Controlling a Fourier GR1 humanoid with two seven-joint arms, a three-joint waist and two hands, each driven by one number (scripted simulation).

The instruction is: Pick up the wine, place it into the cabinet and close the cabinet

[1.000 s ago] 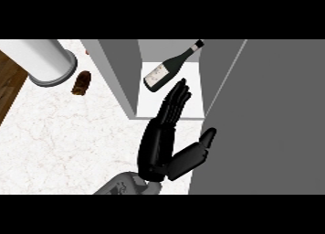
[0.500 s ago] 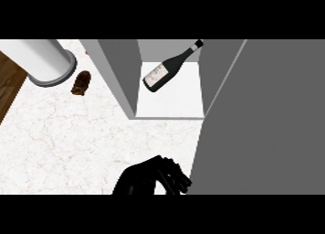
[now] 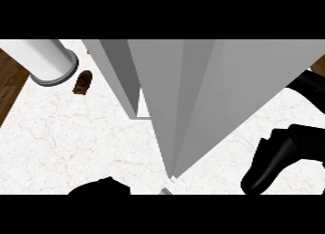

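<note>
Cabinet door (image 3: 212, 91) stands almost shut, right hand (image 3: 286, 153) beside it, its pose unclear.

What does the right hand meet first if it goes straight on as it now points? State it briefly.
Probably the grey cabinet door: the right hand points left toward its face, nothing between. Depth is unclear.

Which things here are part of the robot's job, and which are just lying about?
Job: cabinet, cabinet door, right hand; the wine is out of sight.
Lying about: white cylinder, small brown object, both on the counter.
</note>
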